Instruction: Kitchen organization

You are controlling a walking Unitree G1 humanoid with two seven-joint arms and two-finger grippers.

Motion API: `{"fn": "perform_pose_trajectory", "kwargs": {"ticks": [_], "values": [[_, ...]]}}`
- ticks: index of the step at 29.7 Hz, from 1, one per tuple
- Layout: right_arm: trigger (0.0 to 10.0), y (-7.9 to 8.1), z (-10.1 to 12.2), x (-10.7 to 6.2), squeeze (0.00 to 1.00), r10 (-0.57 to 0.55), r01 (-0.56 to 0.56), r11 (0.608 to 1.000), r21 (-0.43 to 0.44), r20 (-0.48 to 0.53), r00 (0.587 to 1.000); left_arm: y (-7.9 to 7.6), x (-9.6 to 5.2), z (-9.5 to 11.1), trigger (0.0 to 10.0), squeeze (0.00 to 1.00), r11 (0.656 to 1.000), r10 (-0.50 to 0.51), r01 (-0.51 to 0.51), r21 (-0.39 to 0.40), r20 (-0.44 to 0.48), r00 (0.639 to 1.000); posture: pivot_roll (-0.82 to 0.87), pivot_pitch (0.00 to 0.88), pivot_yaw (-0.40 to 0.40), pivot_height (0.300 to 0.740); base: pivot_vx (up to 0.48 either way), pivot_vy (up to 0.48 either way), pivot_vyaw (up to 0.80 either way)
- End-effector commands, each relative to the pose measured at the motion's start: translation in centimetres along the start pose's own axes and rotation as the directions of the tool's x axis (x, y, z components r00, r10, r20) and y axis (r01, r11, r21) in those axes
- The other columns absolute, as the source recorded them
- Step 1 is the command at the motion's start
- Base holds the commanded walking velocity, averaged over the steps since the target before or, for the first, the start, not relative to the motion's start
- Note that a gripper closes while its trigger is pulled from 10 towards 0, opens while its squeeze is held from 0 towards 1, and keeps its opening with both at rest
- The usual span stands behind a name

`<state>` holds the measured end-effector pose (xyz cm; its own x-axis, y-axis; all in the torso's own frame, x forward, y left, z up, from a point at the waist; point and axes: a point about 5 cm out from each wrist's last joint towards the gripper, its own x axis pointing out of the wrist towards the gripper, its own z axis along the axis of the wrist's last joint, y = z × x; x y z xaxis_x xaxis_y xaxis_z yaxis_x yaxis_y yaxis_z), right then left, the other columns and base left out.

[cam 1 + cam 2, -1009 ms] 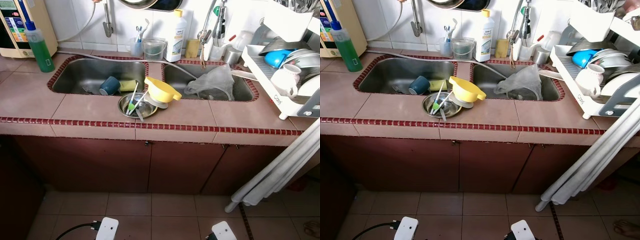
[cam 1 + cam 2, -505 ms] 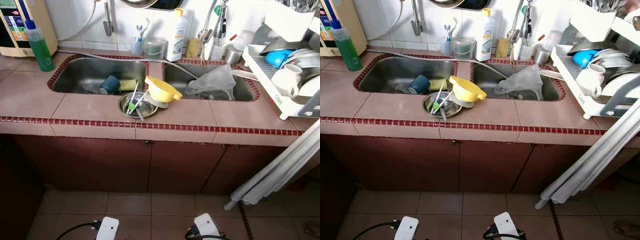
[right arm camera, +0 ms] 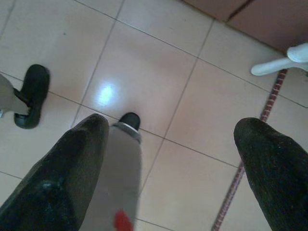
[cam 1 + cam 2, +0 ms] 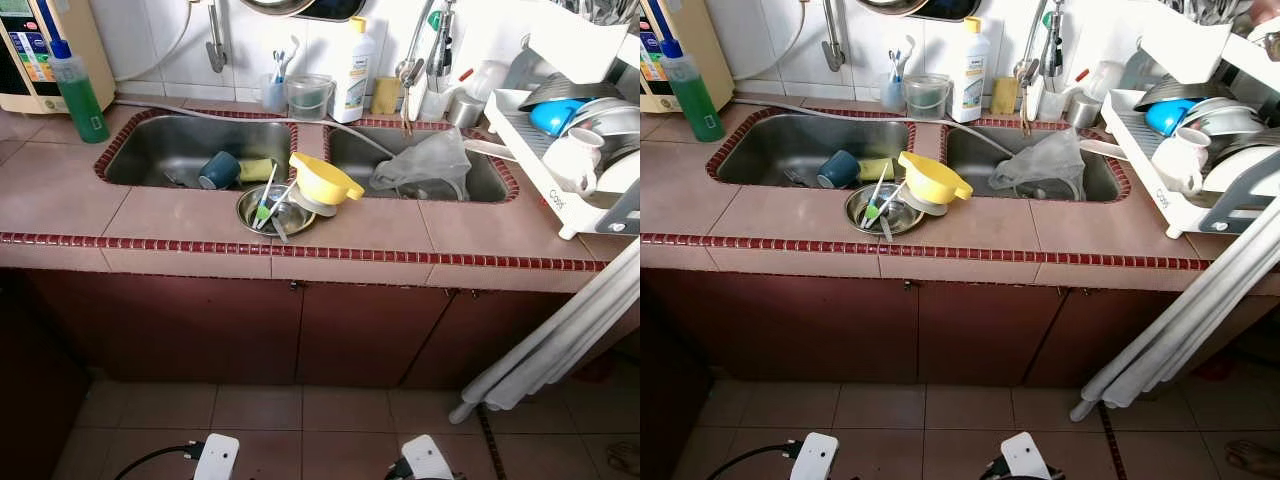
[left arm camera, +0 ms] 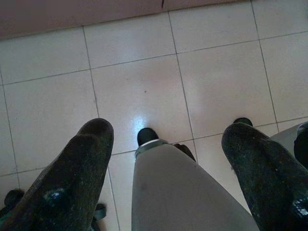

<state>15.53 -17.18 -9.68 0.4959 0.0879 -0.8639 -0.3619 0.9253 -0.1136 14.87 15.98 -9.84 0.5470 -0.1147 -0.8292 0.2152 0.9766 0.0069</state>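
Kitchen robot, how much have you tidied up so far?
Some dishes already sit in the drying rack. Nothing is in hand: the left gripper and right gripper hang open over the floor. Left to do: the blue cup in the left sink, the yellow funnel and the steel bowl.

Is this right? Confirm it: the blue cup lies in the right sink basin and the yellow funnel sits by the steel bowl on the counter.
Not quite. The blue cup lies in the left sink basin, as the left eye view shows. The yellow funnel does sit by the steel bowl on the counter.
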Motion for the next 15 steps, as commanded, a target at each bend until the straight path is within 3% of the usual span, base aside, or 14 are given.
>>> {"fn": "perform_pose_trajectory", "kwargs": {"ticks": [1, 11, 15], "values": [[10.0, -0.3, -0.3, -0.1, 0.0, -0.005, 0.005, 1.0, 0.02, -0.002, 1.0, -0.2, -0.1, -0.6, 10.0, 0.0, 1.0, -0.003, 0.003, -0.005, -0.023, 1.0, 0.07, 0.0, -0.062, 0.74, 0.0, 0.0, 0.0], [10.0, -0.3, -0.6, -0.2, 0.0, -0.003, 0.003, 1.0, 0.02, -0.005, 1.0, -0.2, -0.1, -0.5, 10.0, 0.0, 1.0, -0.004, 0.004, -0.003, -0.023, 1.0, 0.07, 0.0, -0.063, 0.74, 0.0, 0.0, 0.0], [10.0, 0.7, 0.6, 0.2, 0.0, 0.007, -0.007, 1.0, 0.017, 0.011, 1.0, -0.2, -0.1, -0.5, 10.0, 0.0, 1.0, -0.005, 0.005, -0.004, -0.022, 1.0, 0.07, 0.0, -0.063, 0.74, 0.0, 0.0, 0.0]]}}
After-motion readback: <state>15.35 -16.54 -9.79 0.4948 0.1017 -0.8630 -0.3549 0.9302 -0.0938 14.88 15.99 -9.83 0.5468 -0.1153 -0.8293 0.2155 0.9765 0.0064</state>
